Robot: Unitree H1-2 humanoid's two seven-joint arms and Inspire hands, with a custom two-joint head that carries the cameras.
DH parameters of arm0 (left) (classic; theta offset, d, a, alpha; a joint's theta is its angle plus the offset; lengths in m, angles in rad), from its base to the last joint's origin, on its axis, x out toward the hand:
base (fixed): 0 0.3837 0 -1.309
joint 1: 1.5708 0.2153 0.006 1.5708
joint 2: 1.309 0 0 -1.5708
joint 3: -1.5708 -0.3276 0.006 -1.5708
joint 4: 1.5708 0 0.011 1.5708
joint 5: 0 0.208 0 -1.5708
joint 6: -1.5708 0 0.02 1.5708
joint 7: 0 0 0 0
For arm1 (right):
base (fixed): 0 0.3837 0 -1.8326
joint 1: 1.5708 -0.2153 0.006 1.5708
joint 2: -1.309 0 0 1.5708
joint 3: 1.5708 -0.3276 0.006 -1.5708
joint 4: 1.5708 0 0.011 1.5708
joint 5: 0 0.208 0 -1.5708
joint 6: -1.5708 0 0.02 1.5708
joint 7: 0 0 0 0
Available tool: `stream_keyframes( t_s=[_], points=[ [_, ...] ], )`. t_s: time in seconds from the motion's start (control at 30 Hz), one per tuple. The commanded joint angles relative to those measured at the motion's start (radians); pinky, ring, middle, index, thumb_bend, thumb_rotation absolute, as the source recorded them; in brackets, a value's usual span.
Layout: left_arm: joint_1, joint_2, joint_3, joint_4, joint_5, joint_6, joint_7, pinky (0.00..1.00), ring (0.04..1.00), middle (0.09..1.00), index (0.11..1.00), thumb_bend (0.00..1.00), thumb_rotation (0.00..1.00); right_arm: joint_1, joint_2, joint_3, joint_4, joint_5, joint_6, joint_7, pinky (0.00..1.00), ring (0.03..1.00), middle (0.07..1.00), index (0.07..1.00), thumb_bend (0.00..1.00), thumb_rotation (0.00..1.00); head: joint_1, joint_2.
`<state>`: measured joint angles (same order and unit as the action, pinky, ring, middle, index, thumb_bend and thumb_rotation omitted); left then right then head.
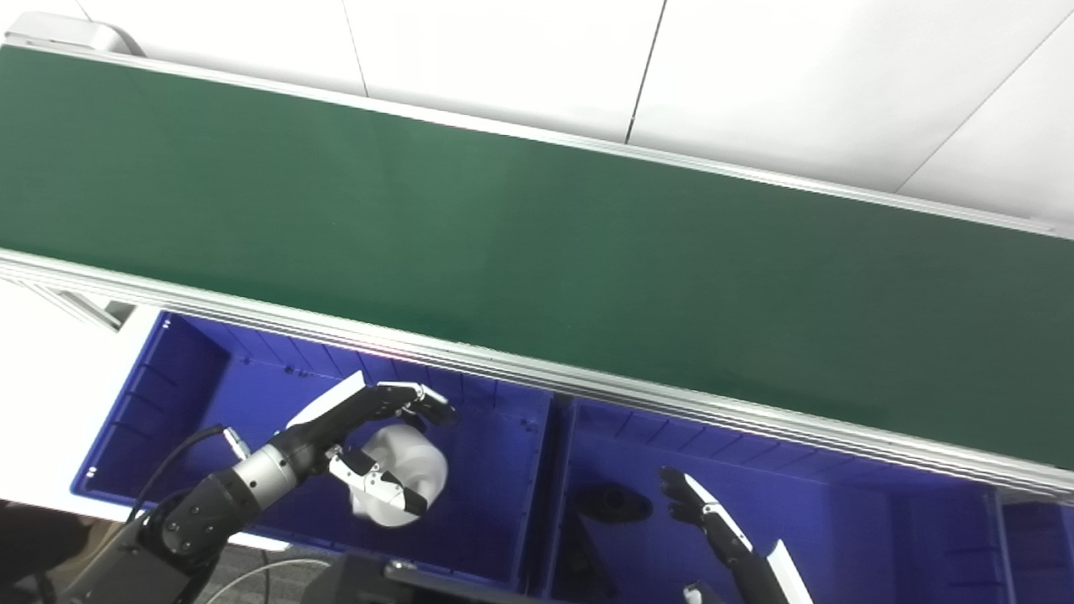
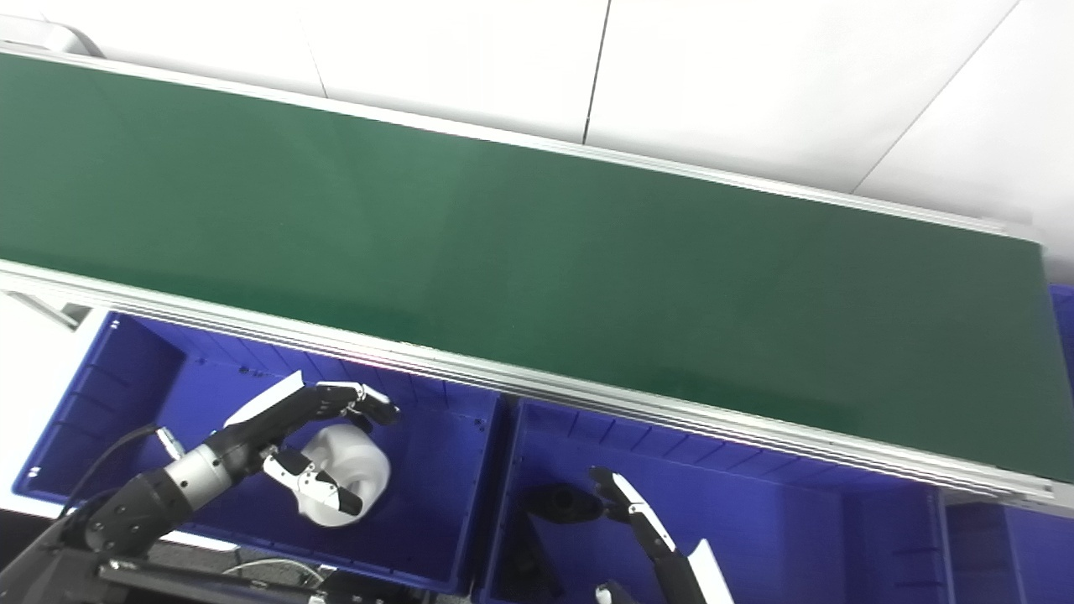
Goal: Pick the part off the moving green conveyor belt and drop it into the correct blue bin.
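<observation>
The green conveyor belt (image 1: pixel 537 252) runs across the view with no part on it. My left hand (image 1: pixel 382 440) is over the left blue bin (image 1: pixel 168 394). It holds a white rounded part (image 1: pixel 411 461) between its fingers above and its thumb (image 1: pixel 382 486) across the front. The part hangs low inside the bin. My right hand (image 1: pixel 705 512) is open with its fingers stretched out, low over the right blue bin (image 1: pixel 839 520). A black part (image 1: pixel 612 503) lies in that bin just left of the hand. In the right eye view the left hand (image 2: pixel 323 445) holds the white part (image 2: pixel 357 470).
The belt's aluminium rail (image 1: pixel 587 386) runs along the near edge, just above both bins. A divider wall (image 1: pixel 558 486) separates the two bins. A further blue bin (image 1: pixel 1036 537) shows at the far right. A white wall stands behind the belt.
</observation>
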<state>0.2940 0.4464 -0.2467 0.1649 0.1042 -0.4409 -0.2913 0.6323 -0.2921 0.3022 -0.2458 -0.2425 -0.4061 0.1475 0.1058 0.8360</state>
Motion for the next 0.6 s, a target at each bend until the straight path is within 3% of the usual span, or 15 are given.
stream_keyframes(
  t_s=[0.0,0.4,0.57],
  points=[
    [-0.005,0.03,0.007,-0.02,-0.006,-0.029,0.008,0.68,0.749,0.779,0.727,0.64,0.22,0.013,0.002,0.001,-0.033,0.008,-0.022,0.002,0.84,0.9,0.934,0.916,0.63,0.99,0.001,0.002],
    [0.007,0.031,0.014,-0.056,-0.04,-0.028,-0.007,0.69,0.742,0.779,0.749,0.62,0.26,0.014,0.013,0.002,-0.024,0.001,-0.024,-0.001,0.84,0.897,0.934,0.916,0.64,1.0,-0.014,0.018],
    [0.019,0.029,0.023,-0.122,-0.082,-0.029,-0.032,0.69,0.746,0.79,0.766,0.61,0.29,0.016,0.022,0.002,-0.042,-0.018,-0.006,-0.001,0.84,0.9,0.937,0.918,0.64,1.0,-0.073,0.046]
  ],
)
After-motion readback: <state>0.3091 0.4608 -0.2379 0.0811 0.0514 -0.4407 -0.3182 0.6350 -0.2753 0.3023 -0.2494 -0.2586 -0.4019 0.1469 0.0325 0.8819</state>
